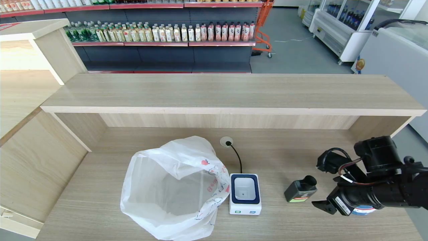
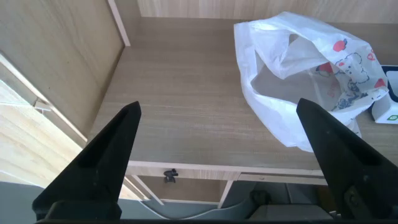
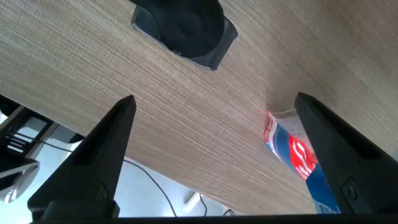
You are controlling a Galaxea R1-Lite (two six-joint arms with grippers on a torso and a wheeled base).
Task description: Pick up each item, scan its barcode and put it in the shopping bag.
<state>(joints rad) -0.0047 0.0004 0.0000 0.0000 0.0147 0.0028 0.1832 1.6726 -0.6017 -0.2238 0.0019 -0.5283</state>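
Jaws released on both arms: the left gripper (image 2: 217,109) hangs spread above the near left edge of the surface (image 1: 301,227), and the right gripper (image 3: 216,102) is likewise wide apart, holding nothing. The right arm comes in from the right side, wrist low and pointing almost straight down. The white shopping bag (image 1: 174,187) stands open left of centre, with the scanner (image 1: 245,194) just beside it on the right. A dark bottle (image 1: 300,190) sits just ahead of the right gripper, and a red, white and blue packet (image 3: 295,152) lies close under it
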